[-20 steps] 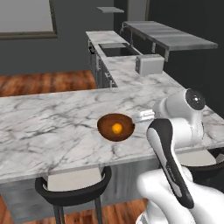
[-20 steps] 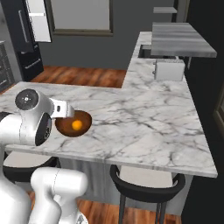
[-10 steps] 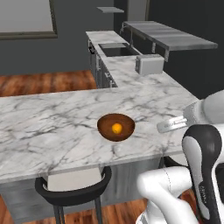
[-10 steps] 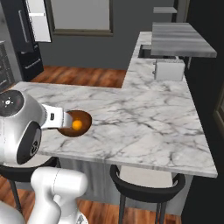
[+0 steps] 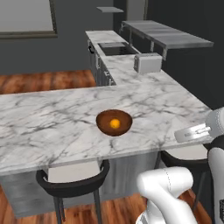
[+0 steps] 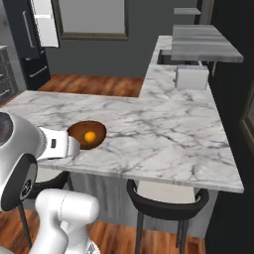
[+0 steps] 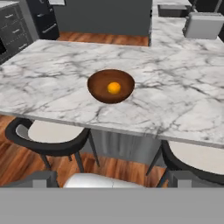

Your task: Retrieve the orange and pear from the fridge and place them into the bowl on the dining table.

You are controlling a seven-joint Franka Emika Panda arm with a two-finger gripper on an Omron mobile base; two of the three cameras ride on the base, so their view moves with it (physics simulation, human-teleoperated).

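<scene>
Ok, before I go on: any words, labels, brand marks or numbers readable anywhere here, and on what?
None readable.
The bowl and the orange in it: plain, no marks.
The dining table: only grey veins, no text.
The toaster on the far counter: no label visible.
The fridge: no lettering or brand that I can make out.

You face dark grey wall [image 5: 74, 26] with framed window [image 6: 92, 17]; wood plank floor [image 5: 39, 81] beyond; grey-veined counter run [image 6: 183, 99] leads back to toaster [image 5: 148, 63], sink [image 5: 113, 49]; raised grey shelf [image 5: 166, 37] behind; black stools [image 7: 48, 135] with pale seats near you
</scene>
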